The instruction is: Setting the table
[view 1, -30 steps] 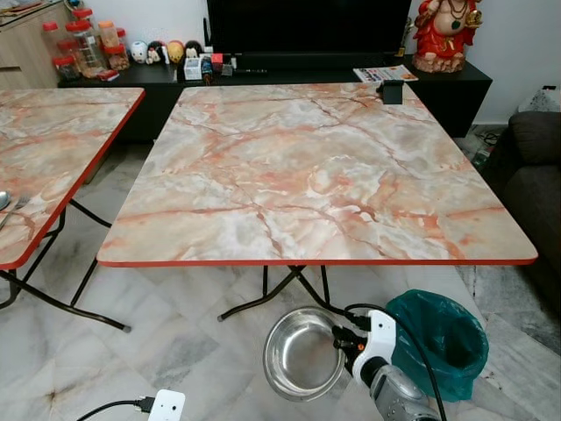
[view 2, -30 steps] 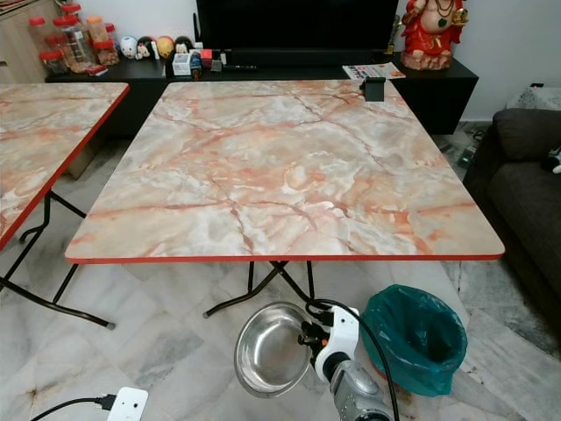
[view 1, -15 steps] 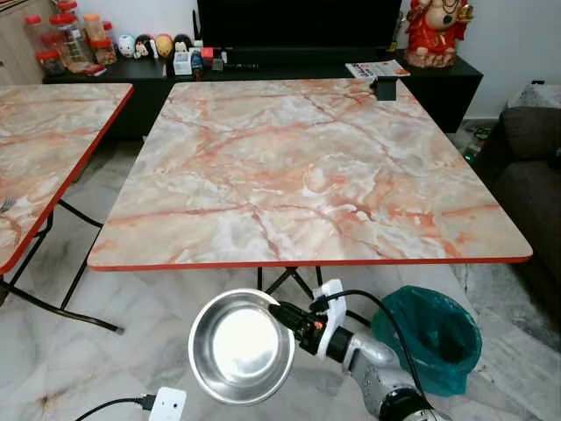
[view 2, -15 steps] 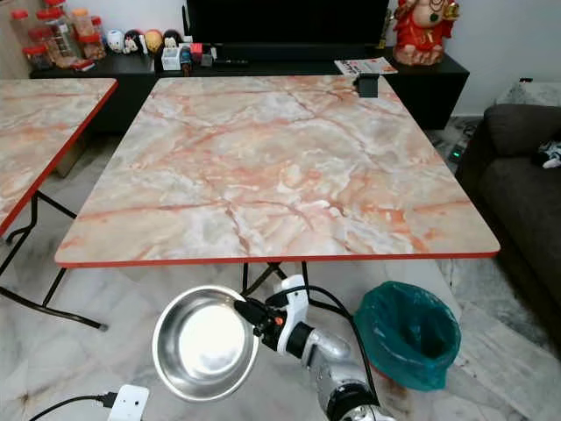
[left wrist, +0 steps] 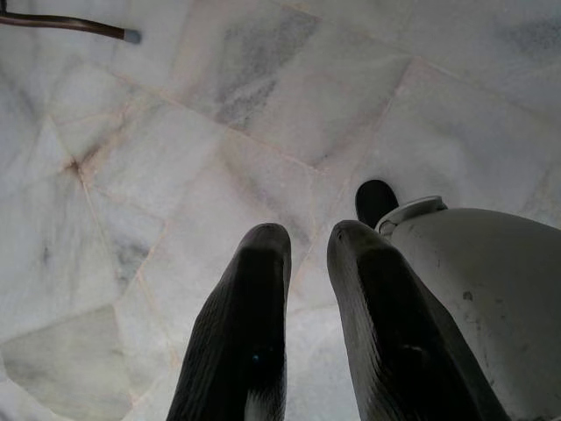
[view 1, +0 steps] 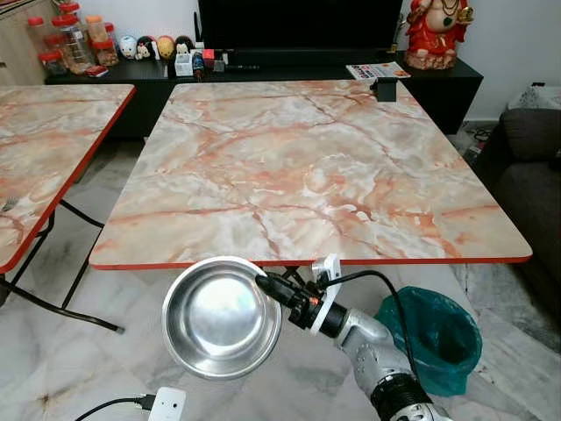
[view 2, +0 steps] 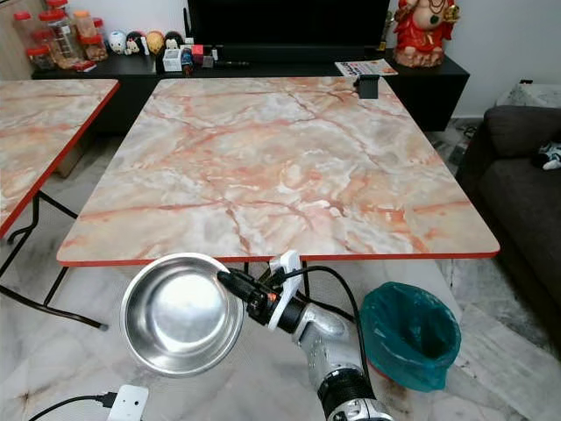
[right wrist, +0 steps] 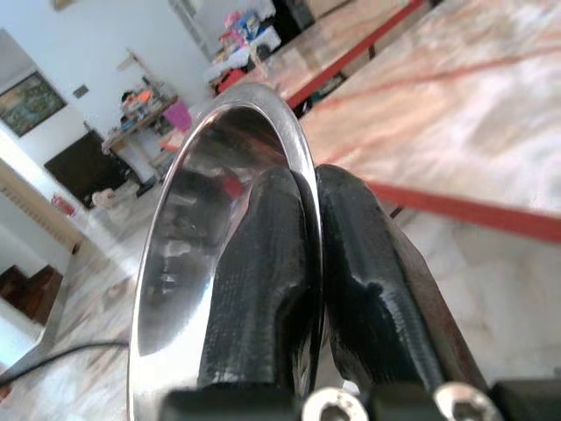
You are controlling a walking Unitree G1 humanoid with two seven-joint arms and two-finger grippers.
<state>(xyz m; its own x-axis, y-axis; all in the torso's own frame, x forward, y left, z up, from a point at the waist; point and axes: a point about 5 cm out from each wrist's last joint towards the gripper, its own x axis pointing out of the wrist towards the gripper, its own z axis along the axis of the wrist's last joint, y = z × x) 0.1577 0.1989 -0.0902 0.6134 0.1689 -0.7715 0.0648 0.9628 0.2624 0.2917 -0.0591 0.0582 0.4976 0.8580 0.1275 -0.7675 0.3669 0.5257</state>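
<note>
The marble table (view 1: 307, 167) offers a broad bare top; its one obstacle is a small black object (view 1: 386, 89) at the far right corner. The steel bowl (view 1: 219, 316), pinched at its rim by the right gripper (view 1: 267, 286), hangs just before the table's near red edge (overlapping it in the head views). Left of the table a floor gap separates it from a second table (view 1: 44, 158). A green bin (view 1: 434, 338) stands under the table's near right side.
</note>
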